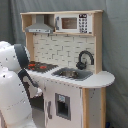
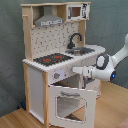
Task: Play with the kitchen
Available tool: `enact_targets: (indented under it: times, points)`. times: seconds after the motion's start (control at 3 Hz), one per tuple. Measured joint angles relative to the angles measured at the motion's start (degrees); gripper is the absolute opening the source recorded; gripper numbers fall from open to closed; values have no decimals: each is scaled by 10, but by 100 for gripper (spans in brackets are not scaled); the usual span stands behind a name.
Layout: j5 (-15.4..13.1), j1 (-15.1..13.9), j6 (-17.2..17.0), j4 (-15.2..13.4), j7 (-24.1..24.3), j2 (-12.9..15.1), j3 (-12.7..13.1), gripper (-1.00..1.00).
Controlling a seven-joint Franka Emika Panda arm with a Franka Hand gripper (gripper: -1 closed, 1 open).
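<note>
Light wood and white panels form the kitchen [image 2: 60, 65], centred in both exterior views. Its oven door [image 2: 71, 102] is swung down; the gripper [image 2: 80, 71] is held above it, grip state untellable.
</note>
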Motion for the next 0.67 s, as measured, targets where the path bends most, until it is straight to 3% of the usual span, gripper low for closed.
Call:
enact_targets:
  times: [0.67]
  points:
    - [0,0,0,0,-122,-1,0,-100]
